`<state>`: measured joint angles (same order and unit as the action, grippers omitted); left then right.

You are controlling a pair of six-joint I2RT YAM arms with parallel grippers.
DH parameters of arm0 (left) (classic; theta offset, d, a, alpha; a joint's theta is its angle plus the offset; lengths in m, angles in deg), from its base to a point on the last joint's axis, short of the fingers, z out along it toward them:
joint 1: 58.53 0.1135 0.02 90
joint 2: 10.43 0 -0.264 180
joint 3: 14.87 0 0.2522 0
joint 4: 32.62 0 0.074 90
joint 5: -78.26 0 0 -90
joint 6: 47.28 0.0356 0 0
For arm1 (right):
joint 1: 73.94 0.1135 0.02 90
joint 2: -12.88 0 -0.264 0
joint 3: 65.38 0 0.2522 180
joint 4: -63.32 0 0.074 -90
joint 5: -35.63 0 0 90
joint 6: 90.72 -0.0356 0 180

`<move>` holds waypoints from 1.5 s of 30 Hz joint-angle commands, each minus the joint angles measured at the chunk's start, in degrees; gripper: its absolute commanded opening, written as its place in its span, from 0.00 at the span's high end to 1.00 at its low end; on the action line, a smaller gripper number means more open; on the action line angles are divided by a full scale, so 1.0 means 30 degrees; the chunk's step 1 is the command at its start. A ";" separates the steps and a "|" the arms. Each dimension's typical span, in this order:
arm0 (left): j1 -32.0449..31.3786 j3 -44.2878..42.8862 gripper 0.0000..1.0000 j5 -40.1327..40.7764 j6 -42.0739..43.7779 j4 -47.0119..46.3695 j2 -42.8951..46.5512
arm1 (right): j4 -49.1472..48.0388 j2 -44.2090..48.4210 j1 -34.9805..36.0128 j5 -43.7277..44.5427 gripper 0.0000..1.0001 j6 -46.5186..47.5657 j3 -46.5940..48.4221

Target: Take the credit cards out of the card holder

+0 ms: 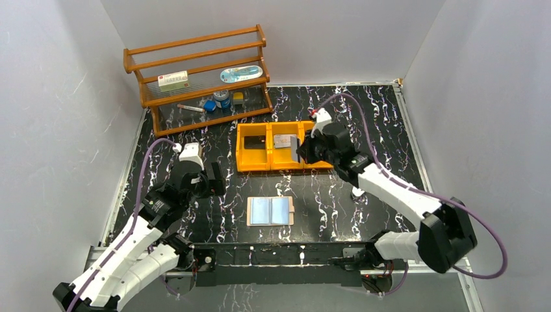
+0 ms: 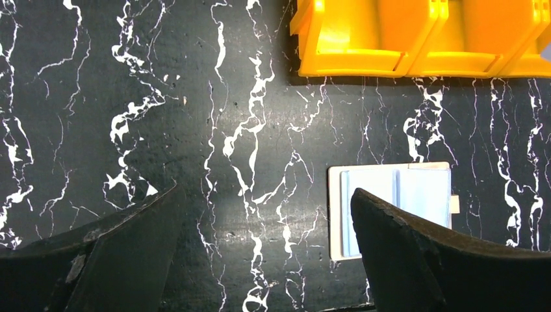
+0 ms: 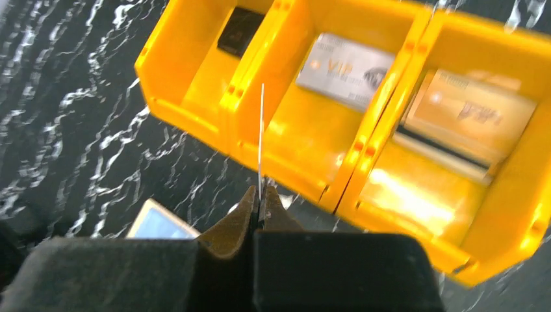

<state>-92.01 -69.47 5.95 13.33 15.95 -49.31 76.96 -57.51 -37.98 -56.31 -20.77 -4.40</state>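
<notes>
R claw (image 3: 260, 203) clenched on thin card (image 3: 261, 130), edge-on, over yellow bin (image 3: 195, 104); silver card (image 3: 344, 62), dark card (image 3: 239, 29) lie one per compartment, two tan cards overlap in the third. L claw (image 2: 265, 192) released, jaws wide, above tabletop (image 2: 130, 97), open card holder (image 1: 271, 210) just beside.

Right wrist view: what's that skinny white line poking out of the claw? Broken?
Not broken. It is a card seen edge-on, pinched in the shut right claw above the yellow bin. Nothing else looks odd.

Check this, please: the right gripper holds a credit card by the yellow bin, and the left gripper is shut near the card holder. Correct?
No: the left gripper is open near the card holder, as the left wrist view shows. The rest is right.
</notes>
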 commanded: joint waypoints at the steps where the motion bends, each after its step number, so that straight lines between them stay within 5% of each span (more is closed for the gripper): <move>1: 0.0068 0.0297 0.02 0.0290 0.1314 -0.0970 0.0006 | -0.0365 -0.2364 -0.0044 0.0324 1.00 0.6093 0.3468; 11: 0.0082 -0.0225 0.01 0.0130 0.1457 -0.1250 -0.2497 | 0.0736 -0.6692 0.0355 0.0256 1.00 1.3333 0.6699; 28: 0.0080 -0.0147 0.02 0.0401 0.1563 -0.1276 -0.2107 | -0.0607 -1.2365 0.2149 0.6638 1.00 2.2457 0.9572; 37: 0.0083 -0.0125 0.02 0.0428 0.1621 -0.1262 -0.2101 | -0.1034 -1.4209 0.2119 0.7032 1.00 2.4732 1.0124; 45: 0.0081 -0.0081 0.02 0.0431 0.1649 -0.1272 -0.2172 | -0.0992 -1.4249 0.2153 0.6625 0.88 2.5439 0.9413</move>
<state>-92.01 -69.12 5.88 17.44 12.48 -56.48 75.56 -101.24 -31.48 -36.09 53.76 23.30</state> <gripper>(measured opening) 0.983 0.103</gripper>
